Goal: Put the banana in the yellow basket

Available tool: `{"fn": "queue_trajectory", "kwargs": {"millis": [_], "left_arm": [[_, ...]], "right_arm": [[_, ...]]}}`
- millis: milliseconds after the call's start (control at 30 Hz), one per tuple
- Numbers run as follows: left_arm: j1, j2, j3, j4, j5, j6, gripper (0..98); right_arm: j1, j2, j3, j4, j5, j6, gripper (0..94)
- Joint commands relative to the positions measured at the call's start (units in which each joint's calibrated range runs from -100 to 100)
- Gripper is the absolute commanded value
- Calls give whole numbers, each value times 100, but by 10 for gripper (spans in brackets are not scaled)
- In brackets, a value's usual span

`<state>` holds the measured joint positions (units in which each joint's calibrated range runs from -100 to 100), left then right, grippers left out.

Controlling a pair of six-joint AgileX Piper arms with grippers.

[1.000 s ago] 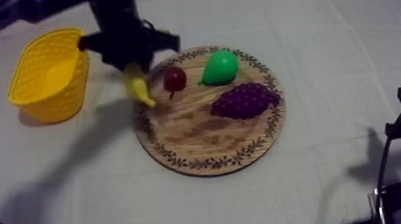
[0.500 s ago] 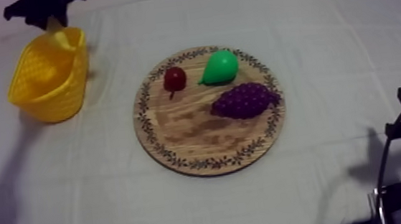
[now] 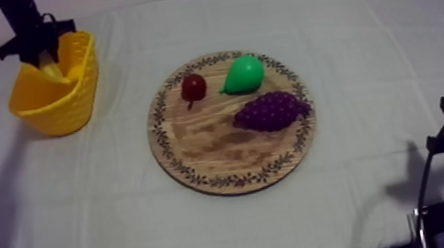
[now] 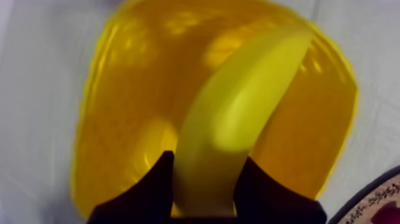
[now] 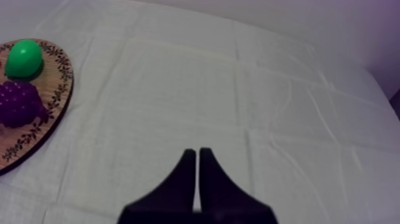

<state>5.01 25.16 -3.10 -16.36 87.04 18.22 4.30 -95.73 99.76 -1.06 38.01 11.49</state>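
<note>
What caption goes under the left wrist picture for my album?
The left hand holds the banana over the yellow basket.

Dim, violet cast; soft shadows on cloth (image 3: 364,77).

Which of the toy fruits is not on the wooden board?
The banana, gripped by the left hand over the yellow basket; the pear, grapes and small red fruit lie on the board.

Top camera slants down on table (image 3: 361,54); left wrist close over basket (image 4: 119,119); right wrist shares board (image 5: 62,84).
</note>
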Motion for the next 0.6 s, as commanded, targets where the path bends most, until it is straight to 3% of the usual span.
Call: {"fn": "queue_trajectory", "kwargs": {"millis": [0, 233, 400, 567], "left_arm": [[-24, 77, 194, 46, -197, 23, 368], [-178, 341, 450, 270, -882, -21, 391], [-303, 339, 591, 573, -1376, -284, 478], [-328, 215, 844, 626, -1643, -326, 508]], "right_arm": [[-1, -2, 2, 1, -3, 1, 3], [-1, -2, 2, 1, -3, 1, 3], [-1, -2, 2, 1, -3, 1, 3], [-1, -2, 2, 1, -3, 1, 3]]}}
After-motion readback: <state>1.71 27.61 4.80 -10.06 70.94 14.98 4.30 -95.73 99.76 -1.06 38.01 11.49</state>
